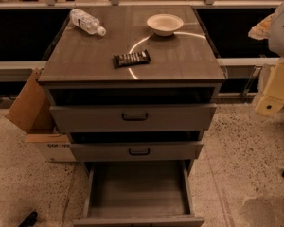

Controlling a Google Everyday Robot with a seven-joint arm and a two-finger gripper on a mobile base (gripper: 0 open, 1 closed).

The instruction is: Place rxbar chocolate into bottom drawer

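The rxbar chocolate (131,58), a flat black bar with pale print, lies on the cabinet top (180,60) near its middle front. The bottom drawer (137,188) is pulled out wide, and its plain grey inside has nothing in it. My gripper (268,105) hangs at the right edge of the view, beside the cabinet and to the right of it. It is higher than the cabinet top, well away from the bar, and holds nothing that I can see.
A clear plastic bottle (86,21) lies at the back left of the top and a pale bowl (164,23) stands at the back right. The two upper drawers (132,117) with black handles are slightly out. An open cardboard box (31,108) sits on the floor at the left.
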